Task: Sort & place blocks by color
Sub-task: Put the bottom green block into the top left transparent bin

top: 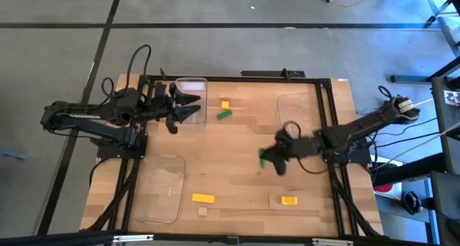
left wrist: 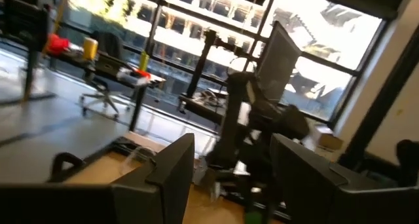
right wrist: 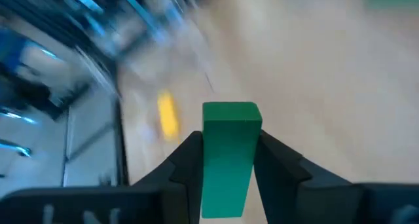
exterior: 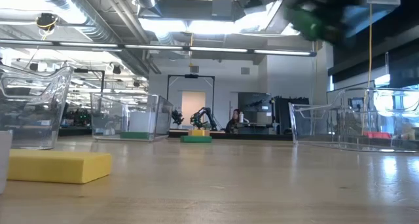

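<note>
Along the front edge of the worktop, left of middle: front-left yellow block point(top: 203, 198), flat, with a tan cube point(top: 203, 212) just beside it, nearer the edge. Shows large and low in the low view point(exterior: 59, 166).

Along the same edge, right of middle: front-right yellow block point(top: 288, 200), with a second cube point(top: 274, 201) close on its left.

At the front-left corner: a clear tray point(top: 162, 188), close to the front-left yellow block.

Over the middle of the worktop, a little toward the right edge: right gripper point(top: 267, 158), reaching in from that side. Jaws clamped on a held green block point(right wrist: 229, 152), one finger point(right wrist: 183, 162) pressed to each long side, the block's end sticking out past the tips. Hangs raised above the wood, well apart from every other block; appears high and blurred in the low view point(exterior: 308, 21).

Toward the far-right corner: another clear tray point(top: 298, 113), beside the right arm.

Near the far edge, left of middle: far green block point(top: 225, 114) and far yellow block point(top: 225, 104), close together, the yellow one nearer the far edge.

Just left of that pair: left gripper point(top: 198, 104), pointing at them, jaws apart with nothing between. Hangs by a third tray point(top: 192, 84) at the far edge; cannot tell whether above its rim or beside it.
</note>
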{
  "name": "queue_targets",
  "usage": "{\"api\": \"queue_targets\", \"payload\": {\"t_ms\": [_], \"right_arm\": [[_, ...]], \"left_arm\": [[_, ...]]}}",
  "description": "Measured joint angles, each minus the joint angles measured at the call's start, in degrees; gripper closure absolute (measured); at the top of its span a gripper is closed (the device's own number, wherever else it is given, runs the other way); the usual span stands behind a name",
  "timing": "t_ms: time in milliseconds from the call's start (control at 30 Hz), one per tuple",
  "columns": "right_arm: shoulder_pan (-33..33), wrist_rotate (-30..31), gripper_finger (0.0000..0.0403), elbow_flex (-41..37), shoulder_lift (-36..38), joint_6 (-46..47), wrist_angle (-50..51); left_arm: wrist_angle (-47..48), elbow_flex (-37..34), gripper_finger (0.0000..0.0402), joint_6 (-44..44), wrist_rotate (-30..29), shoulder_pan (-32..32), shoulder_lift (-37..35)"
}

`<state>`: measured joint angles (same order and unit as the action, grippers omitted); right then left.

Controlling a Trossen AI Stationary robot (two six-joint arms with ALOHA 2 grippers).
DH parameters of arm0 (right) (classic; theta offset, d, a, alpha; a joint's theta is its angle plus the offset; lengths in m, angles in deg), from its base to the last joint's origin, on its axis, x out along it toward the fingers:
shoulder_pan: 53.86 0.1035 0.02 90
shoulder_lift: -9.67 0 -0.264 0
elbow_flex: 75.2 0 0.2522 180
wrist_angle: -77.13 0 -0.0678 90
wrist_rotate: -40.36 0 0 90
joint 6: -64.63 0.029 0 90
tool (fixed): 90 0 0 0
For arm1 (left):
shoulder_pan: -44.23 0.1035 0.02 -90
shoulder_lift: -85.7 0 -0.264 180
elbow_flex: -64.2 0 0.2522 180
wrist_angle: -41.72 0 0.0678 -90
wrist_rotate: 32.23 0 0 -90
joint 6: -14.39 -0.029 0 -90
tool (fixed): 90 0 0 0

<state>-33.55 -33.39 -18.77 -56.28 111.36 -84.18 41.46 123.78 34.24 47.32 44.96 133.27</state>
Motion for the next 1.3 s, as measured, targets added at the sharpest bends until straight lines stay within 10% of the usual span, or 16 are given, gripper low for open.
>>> {"api": "queue_targets", "payload": {"t_ms": [233,667,1300], "right_arm": [[-14.2,-12.4,0.0298,0.5,-3.2,-18.8,-25.6],[-17.6,-16.0,0.0298,6.0,-3.3,-24.5,-20.4],[-21.2,-22.0,0.0298,23.7,-16.7,-29.0,-13.4]], "left_arm": [[0.6,0.0,0.0209,9.0,2.6,0.0,0.0],[2.9,0.0,0.0209,11.7,2.9,0.0,0.2],[-6.1,0.0,0.0209,9.2,8.2,-2.7,19.3]]}}
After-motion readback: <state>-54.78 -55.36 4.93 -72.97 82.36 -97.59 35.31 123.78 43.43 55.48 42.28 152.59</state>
